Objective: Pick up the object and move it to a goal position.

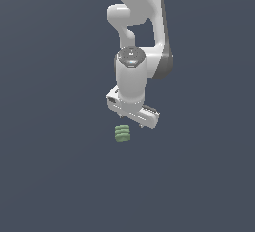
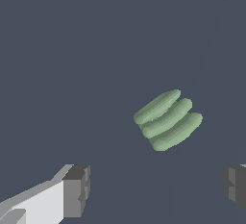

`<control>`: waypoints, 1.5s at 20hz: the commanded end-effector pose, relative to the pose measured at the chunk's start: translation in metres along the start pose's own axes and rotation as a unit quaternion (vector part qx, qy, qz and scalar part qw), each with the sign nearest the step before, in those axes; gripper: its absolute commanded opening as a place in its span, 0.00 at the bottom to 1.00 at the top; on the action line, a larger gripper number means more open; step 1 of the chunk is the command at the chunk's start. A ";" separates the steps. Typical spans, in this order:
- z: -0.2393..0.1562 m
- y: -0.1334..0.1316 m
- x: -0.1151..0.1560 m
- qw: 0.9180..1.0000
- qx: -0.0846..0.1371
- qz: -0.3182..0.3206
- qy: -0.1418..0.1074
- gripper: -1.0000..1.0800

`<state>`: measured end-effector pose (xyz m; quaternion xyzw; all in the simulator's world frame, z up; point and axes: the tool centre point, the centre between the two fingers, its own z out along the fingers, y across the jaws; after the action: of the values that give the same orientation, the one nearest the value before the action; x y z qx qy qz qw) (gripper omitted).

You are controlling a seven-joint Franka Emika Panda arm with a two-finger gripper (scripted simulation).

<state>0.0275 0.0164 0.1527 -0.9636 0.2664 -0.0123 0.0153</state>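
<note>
The object (image 1: 122, 134) is a small pale green lump of three rounded ridges lying on the dark grey floor. In the wrist view the object (image 2: 167, 119) lies ahead of the fingers, not between them. My white gripper (image 1: 132, 122) hangs just above and slightly toward the exterior view's right of it. The gripper (image 2: 156, 189) is open, its two grey fingertips (image 2: 77, 189) far apart with nothing between them.
The white arm (image 1: 137, 32) rises behind the gripper toward the top of the exterior view. A flat dark grey surface (image 1: 50, 151) surrounds the object on every side.
</note>
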 end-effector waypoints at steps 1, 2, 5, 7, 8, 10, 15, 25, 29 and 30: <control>0.005 0.003 0.001 0.999 -0.001 0.039 -0.001 0.96; 0.007 0.004 0.002 0.999 -0.002 0.054 -0.002 0.96; 0.012 0.008 0.004 0.995 -0.003 0.100 -0.003 0.96; 0.016 0.010 0.005 0.992 -0.004 0.130 -0.004 0.96; 0.018 0.011 0.005 0.989 -0.005 0.145 -0.004 0.96; 0.022 0.014 0.007 0.985 -0.006 0.175 -0.004 0.96; 0.030 0.020 0.009 0.969 -0.010 0.249 -0.005 0.96; 0.046 0.032 0.015 0.925 -0.016 0.381 -0.002 0.96; 0.049 0.036 0.016 0.910 -0.018 0.415 -0.001 0.96; 0.050 0.036 0.017 0.907 -0.018 0.421 0.000 0.96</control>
<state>0.0248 -0.0210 0.1028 -0.7704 0.6376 0.0006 0.0020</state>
